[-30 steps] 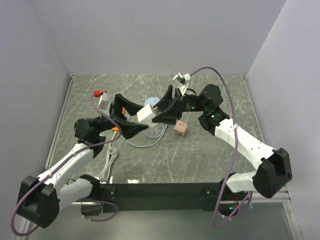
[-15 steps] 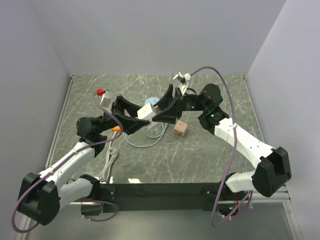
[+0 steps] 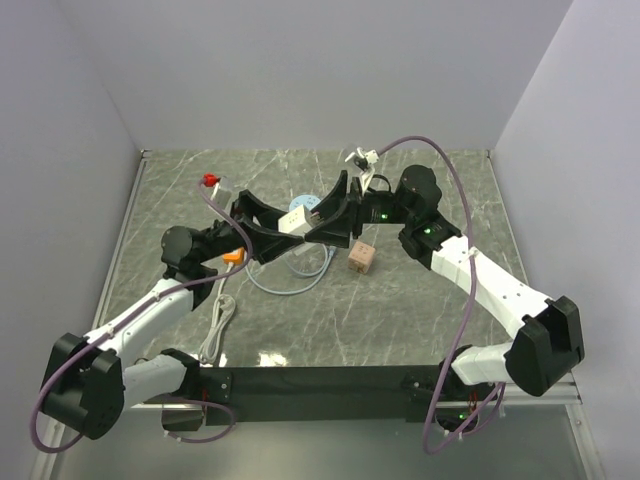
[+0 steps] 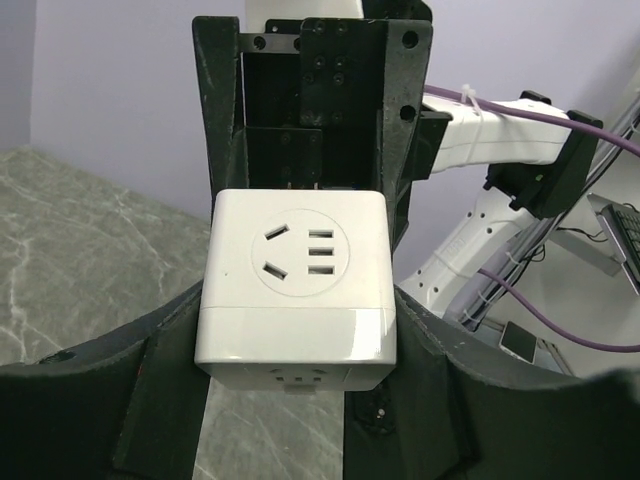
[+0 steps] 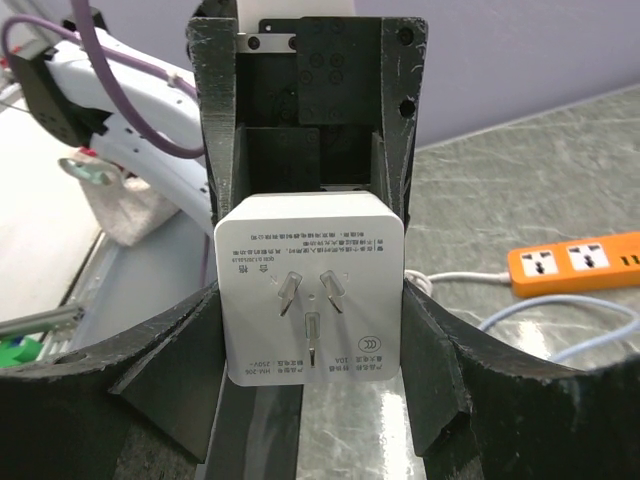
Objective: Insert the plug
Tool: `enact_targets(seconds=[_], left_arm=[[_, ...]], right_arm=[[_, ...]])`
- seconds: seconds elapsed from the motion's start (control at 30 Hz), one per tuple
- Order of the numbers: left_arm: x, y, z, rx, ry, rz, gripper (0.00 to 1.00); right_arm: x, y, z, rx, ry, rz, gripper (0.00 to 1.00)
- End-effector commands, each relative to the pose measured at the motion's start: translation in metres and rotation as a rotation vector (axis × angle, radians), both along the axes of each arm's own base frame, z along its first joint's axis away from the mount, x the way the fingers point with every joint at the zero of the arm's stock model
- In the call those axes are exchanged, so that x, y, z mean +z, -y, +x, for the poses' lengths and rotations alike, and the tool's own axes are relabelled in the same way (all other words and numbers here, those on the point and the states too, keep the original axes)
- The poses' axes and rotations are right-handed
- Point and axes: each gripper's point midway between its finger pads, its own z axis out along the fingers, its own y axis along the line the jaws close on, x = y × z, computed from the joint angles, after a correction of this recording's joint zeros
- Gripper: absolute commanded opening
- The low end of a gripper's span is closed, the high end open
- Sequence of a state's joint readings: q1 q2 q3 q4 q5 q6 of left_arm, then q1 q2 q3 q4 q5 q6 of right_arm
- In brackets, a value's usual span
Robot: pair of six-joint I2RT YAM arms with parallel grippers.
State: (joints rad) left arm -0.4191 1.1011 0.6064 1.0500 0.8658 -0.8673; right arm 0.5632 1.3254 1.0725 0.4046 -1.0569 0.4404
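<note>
Two grippers, one white plug cube (image 4: 300,250), held between them. My left gripper (image 4: 300,305) pinches its sides, socket face toward that wrist; my right gripper (image 5: 312,300) pinches it too, pins toward its wrist. I see the orange power strip (image 5: 575,262) lying below, outside its fingers.

- The left arm (image 3: 150,305) and right arm (image 3: 495,290) had white shells on the long links and black housings at the joints.
- The jaws were matte black, broad and curved.
- Behind the right jaws sat a black plate (image 4: 320,70) dotted with small round screws.
- A purple cable (image 3: 457,195) looped behind the right jaws, tied to the white link with pale zip ties (image 4: 470,98); a second purple cable (image 3: 35,425) ran along the left arm.
- Two green lights (image 3: 428,232) glowed behind the right jaws.
- A small red cap (image 3: 209,181) stood behind the left jaws.
</note>
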Motion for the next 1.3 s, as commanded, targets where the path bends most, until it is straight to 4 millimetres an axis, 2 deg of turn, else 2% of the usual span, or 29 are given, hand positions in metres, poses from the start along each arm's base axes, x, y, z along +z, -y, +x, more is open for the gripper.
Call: enact_targets(seconds=[0.0,0.03,0.13,0.3,0.4,0.43,0.5,0.57,0.7,0.73,0.77,0.83,0.87,0.9,0.93,0.97,1.03,1.07,1.1,1.13,1.17,1.23,1.27], left_arm=[[0.021,0.003,-0.002,0.001,0.044,-0.035,0.01],[0.019,0.003,0.000,0.009,0.050,-0.030,0.01],[0.016,0.002,0.000,0.024,0.054,-0.015,0.01],[0.018,-0.001,-0.012,0.006,0.103,-0.030,0.01],[0.016,-0.002,-0.008,0.029,0.094,-0.019,0.01],[0.012,-0.002,-0.004,0.044,0.071,-0.010,0.01],[0.010,-0.001,0.000,0.057,0.074,-0.001,0.01],[0.007,-0.001,0.005,0.070,0.064,0.006,0.01],[0.002,0.001,0.023,0.118,-0.009,0.017,0.01],[0.001,0.002,0.027,0.131,-0.033,0.021,0.01],[0.005,0.000,0.036,0.166,-0.058,0.009,0.01],[-0.003,0.001,0.049,0.202,-0.145,0.019,0.01],[-0.004,0.000,0.061,0.243,-0.215,0.010,0.01],[-0.007,0.000,0.069,0.269,-0.256,0.006,0.01],[-0.008,-0.002,0.076,0.298,-0.284,-0.002,0.01],[-0.007,-0.002,0.081,0.313,-0.319,-0.011,0.01],[-0.018,-0.004,0.094,0.367,-0.401,-0.006,0.01],[-0.015,-0.006,0.099,0.388,-0.429,-0.016,0.01],[-0.015,-0.012,0.106,0.440,-0.457,-0.030,0.01],[-0.023,-0.014,0.109,0.463,-0.497,-0.013,0.01],[-0.021,-0.017,0.113,0.493,-0.515,-0.021,0.01],[-0.030,-0.027,0.121,0.576,-0.582,-0.010,0.01],[-0.025,-0.030,0.122,0.589,-0.590,-0.017,0.01]], right_arm=[[0.001,-0.004,0.020,-0.124,0.090,-0.017,0.65],[0.001,-0.002,0.023,-0.140,0.097,-0.023,0.85],[0.000,0.005,0.036,-0.192,0.095,-0.023,0.86],[0.001,0.011,0.040,-0.147,0.058,0.021,0.86],[-0.001,0.020,0.047,-0.172,0.051,0.035,0.87],[-0.003,0.026,0.046,-0.179,0.047,0.040,0.87],[0.006,0.041,0.051,-0.219,0.063,0.072,0.87],[0.003,0.052,0.055,-0.254,0.063,0.068,0.87],[0.003,0.063,0.054,-0.335,0.131,0.046,0.87],[0.005,0.067,0.049,-0.360,0.158,0.049,0.87],[0.001,0.069,0.049,-0.389,0.208,0.029,0.87],[0.003,0.066,0.045,-0.496,0.282,0.009,0.87],[-0.008,0.067,0.049,-0.555,0.337,-0.055,0.87],[-0.010,0.060,0.047,-0.606,0.357,-0.073,0.87],[-0.014,0.061,0.047,-0.638,0.380,-0.087,0.87],[-0.010,0.061,0.047,-0.660,0.400,-0.066,0.87],[-0.018,0.067,0.049,-0.737,0.397,-0.061,0.87],[-0.013,0.070,0.049,-0.766,0.434,-0.040,0.87],[-0.022,0.073,0.048,-0.792,0.445,-0.048,0.87],[-0.022,0.073,0.047,-0.830,0.456,-0.047,0.87],[-0.020,0.076,0.047,-0.859,0.497,-0.044,0.87],[-0.028,0.075,0.048,-0.900,0.521,-0.066,0.87],[-0.026,0.075,0.049,-0.949,0.559,-0.075,0.86]])
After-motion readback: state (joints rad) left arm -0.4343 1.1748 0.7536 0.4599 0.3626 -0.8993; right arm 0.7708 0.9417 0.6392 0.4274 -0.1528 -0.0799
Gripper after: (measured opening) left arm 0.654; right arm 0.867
